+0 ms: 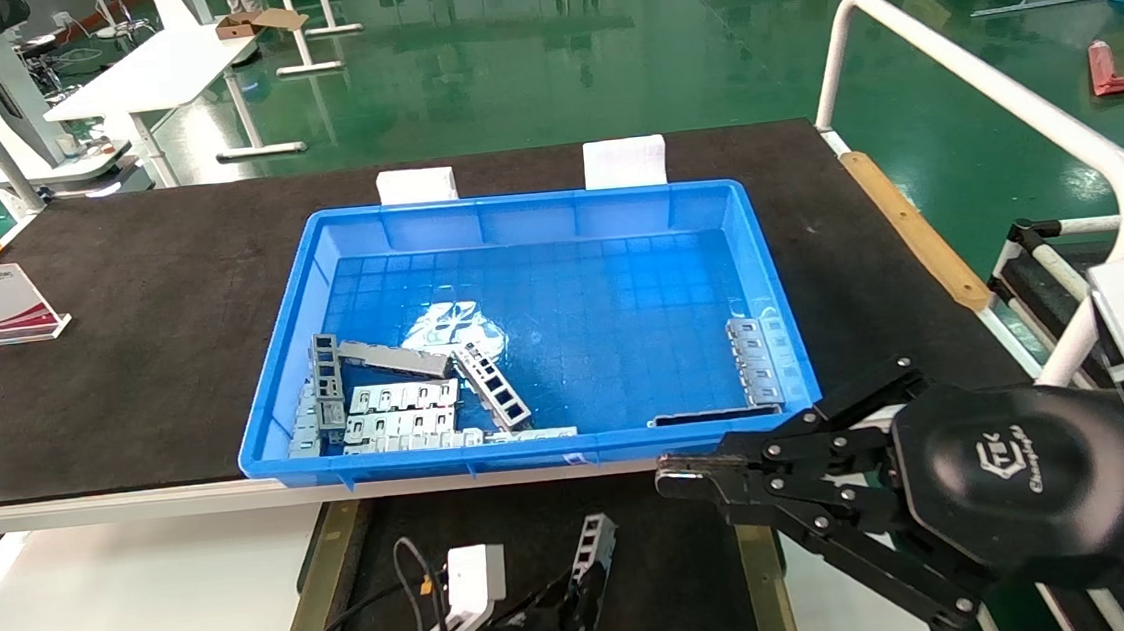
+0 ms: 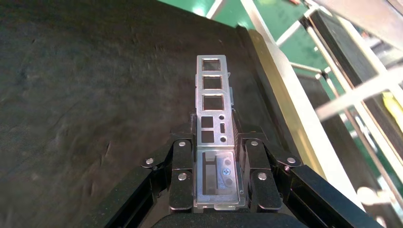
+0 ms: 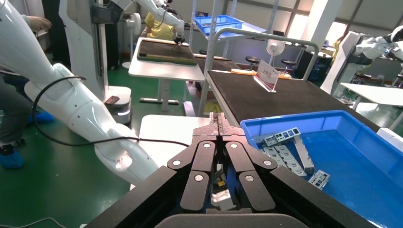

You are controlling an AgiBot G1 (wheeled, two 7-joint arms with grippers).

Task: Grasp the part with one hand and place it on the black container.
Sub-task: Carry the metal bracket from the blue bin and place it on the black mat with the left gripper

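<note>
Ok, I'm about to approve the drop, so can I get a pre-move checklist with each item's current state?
1. Part clamped in left gripper: ok.
2. Part over black container floor: ok.
3. Part clear of the tan rail: ok.
4. Part touching the floor: cannot tell.
5. Right gripper shut, empty and parked by the blue bin, away from the drop: ok.
6. More parts left in bin: ok.
</note>
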